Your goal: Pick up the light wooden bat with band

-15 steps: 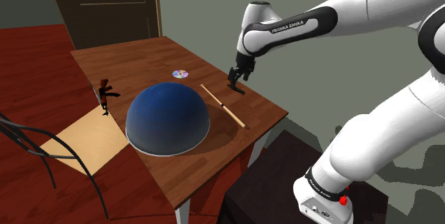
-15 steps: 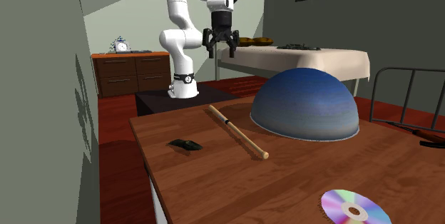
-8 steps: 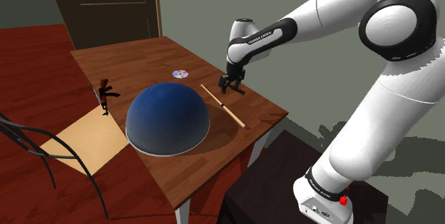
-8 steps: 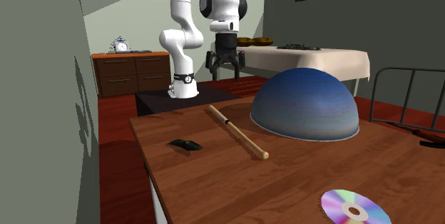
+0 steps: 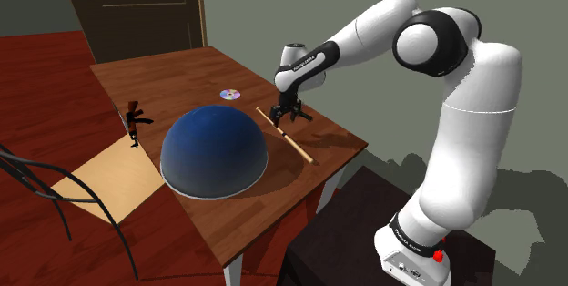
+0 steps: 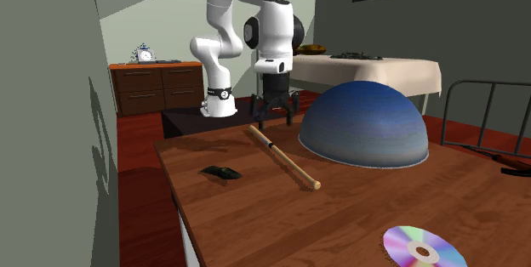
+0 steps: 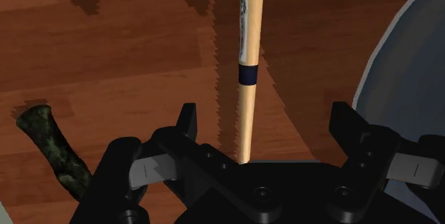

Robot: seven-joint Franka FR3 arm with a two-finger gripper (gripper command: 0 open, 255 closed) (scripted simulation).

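Note:
A light wooden bat (image 5: 285, 135) with a dark band (image 7: 247, 75) lies flat on the brown table (image 5: 173, 79), between the blue dome and the table edge along the wall. In the second exterior view the bat (image 6: 283, 156) runs from the arm's side toward the camera. My gripper (image 5: 288, 120) hangs open over the middle of the bat, near its band. In the wrist view the bat (image 7: 246, 108) runs between the two fingers of the gripper (image 7: 269, 126), and neither finger touches it. From the second exterior view the gripper (image 6: 274, 119) sits low over the table.
A big blue dome (image 5: 214, 152) stands close beside the bat. A small dark mottled object (image 6: 223, 172) lies on the bat's other side. A shiny disc (image 5: 230, 95) and a small toy rifle are also on the table. A wire chair (image 5: 32, 184) stands at the shoulder view's left.
The gripper came down and moved across from the table's edge until it straddles the bat. The bat and everything else stayed put.

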